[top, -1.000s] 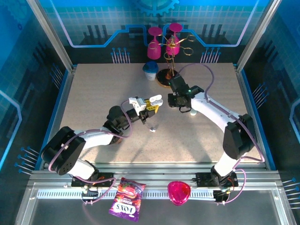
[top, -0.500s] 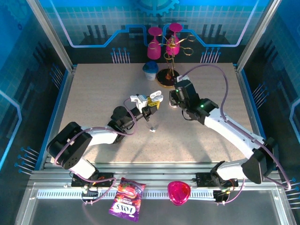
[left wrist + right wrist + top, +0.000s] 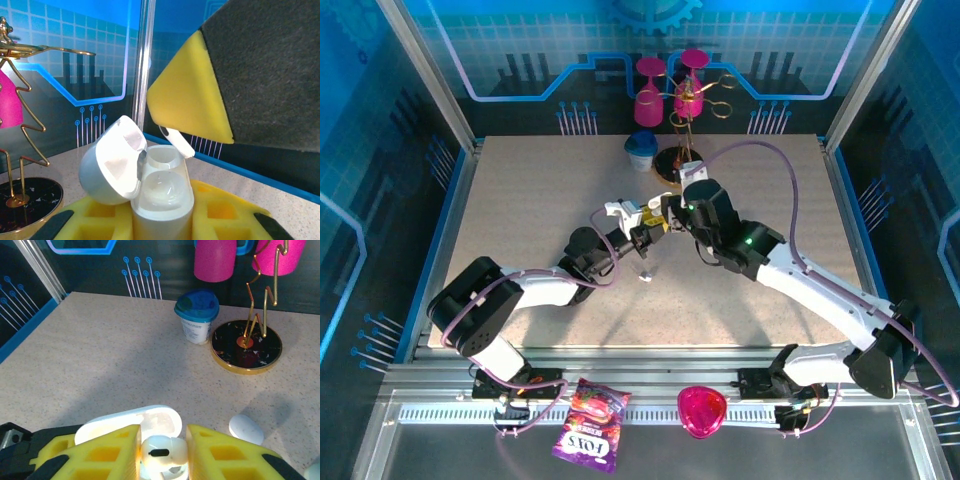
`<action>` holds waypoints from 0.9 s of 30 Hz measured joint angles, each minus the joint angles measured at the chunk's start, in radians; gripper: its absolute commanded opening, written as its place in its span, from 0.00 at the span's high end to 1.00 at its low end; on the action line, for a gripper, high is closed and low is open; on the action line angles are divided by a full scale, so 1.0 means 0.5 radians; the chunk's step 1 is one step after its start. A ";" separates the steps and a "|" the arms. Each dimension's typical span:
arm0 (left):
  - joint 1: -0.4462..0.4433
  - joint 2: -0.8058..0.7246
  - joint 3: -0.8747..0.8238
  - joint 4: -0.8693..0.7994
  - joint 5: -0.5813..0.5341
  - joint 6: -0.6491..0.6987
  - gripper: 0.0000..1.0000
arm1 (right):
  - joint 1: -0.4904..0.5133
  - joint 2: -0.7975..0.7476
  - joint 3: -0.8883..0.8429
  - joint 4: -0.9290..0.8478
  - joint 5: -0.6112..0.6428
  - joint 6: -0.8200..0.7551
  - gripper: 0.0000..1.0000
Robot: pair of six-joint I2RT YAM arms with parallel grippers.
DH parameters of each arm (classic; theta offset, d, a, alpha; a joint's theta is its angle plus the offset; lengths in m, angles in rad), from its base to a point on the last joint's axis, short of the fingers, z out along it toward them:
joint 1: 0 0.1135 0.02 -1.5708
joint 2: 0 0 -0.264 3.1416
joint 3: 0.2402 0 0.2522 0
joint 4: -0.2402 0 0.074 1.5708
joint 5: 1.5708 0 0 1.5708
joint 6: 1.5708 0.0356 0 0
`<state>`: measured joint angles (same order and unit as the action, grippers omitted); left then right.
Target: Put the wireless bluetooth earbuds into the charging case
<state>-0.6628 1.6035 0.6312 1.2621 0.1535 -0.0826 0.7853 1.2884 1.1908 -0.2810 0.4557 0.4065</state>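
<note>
My left gripper [image 3: 638, 226] is shut on the white charging case [image 3: 162, 195], holding it upright with its lid [image 3: 112, 160] swung open to the left. Both wells of the case look empty. My right gripper [image 3: 162, 456] is shut on one of the wireless bluetooth earbuds [image 3: 172, 450], pinched between its yellow pads [image 3: 102, 455]. The earbud's stem tip [image 3: 177, 141] hangs just above the case's far well, below the right gripper's yellow pad [image 3: 187, 100]. The two grippers meet above mid-table. Another earbud [image 3: 645, 275] lies on the table just in front of them.
A blue-lidded cup [image 3: 641, 150] and a gold stand with pink glasses [image 3: 678, 162] stand at the back centre. A second small white case [image 3: 246, 429] lies closed on the table to the right. A candy pouch [image 3: 588, 425] and a pink dish [image 3: 701, 410] sit on the near rail.
My right gripper has swung left with the earbud until it hangs over the open case. My left gripper has shifted slightly right and back with the case.
</note>
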 measured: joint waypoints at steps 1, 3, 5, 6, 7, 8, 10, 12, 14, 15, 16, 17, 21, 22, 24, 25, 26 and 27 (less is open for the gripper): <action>-0.004 0.000 0.004 -0.001 -0.001 -0.014 1.00 | 0.002 0.000 0.000 0.014 -0.007 -0.001 0.72; -0.011 0.000 0.005 0.001 -0.001 -0.039 1.00 | 0.002 0.000 0.000 0.043 -0.022 -0.002 0.72; -0.021 0.000 0.005 -0.002 -0.001 -0.055 1.00 | 0.002 0.002 0.000 0.066 -0.038 -0.002 0.72; -0.024 0.000 0.005 -0.001 -0.001 -0.059 1.00 | 0.002 0.005 0.000 0.076 -0.044 -0.002 0.72; -0.029 0.000 0.005 -0.002 -0.001 -0.065 1.00 | 0.002 0.008 0.000 0.087 -0.053 -0.002 0.72; -0.031 0.000 0.005 -0.002 -0.001 -0.072 1.00 | 0.002 0.014 0.000 0.099 -0.060 -0.002 0.72; -0.034 0.000 0.008 -0.002 -0.002 -0.087 1.00 | 0.002 0.025 0.000 0.118 -0.079 -0.003 0.72; -0.035 0.000 0.015 -0.002 -0.002 -0.098 1.00 | 0.002 0.035 0.001 0.131 -0.096 -0.008 0.72; -0.035 0.000 0.029 -0.002 -0.002 -0.102 1.00 | 0.002 0.042 0.001 0.133 -0.112 -0.009 0.72; -0.035 0.000 0.036 -0.002 -0.002 -0.104 1.00 | 0.002 0.042 0.001 0.134 -0.121 -0.009 0.72; -0.035 0.000 0.043 -0.002 -0.003 -0.111 1.00 | 0.002 0.042 0.001 0.136 -0.134 -0.009 0.72; -0.035 0.000 0.051 -0.006 -0.007 -0.120 1.00 | 0.002 0.042 0.001 0.144 -0.144 -0.009 0.72; -0.035 -0.005 0.072 -0.041 -0.018 -0.153 1.00 | 0.002 0.042 0.001 0.162 -0.167 -0.008 0.72; -0.035 -0.008 0.072 -0.051 -0.023 -0.154 1.00 | 0.002 0.042 0.001 0.163 -0.179 -0.008 0.72; -0.037 -0.014 0.072 -0.063 -0.031 -0.154 1.00 | 0.002 0.042 0.001 0.166 -0.194 -0.007 0.72; -0.038 -0.017 0.072 -0.063 -0.038 -0.154 1.00 | 0.002 0.042 0.001 0.168 -0.196 -0.007 0.72; -0.038 -0.018 0.072 -0.063 -0.042 -0.155 1.00 | 0.002 0.042 0.001 0.171 -0.198 -0.007 0.72; -0.038 -0.019 0.072 -0.064 -0.047 -0.156 1.00 | 0.002 0.042 0.001 0.175 -0.199 -0.006 0.72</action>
<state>-0.6819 1.5940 0.6674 1.2301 0.1299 -0.1604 0.7864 1.3094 1.1912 -0.1936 0.3561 0.4034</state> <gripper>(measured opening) 0.221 0.281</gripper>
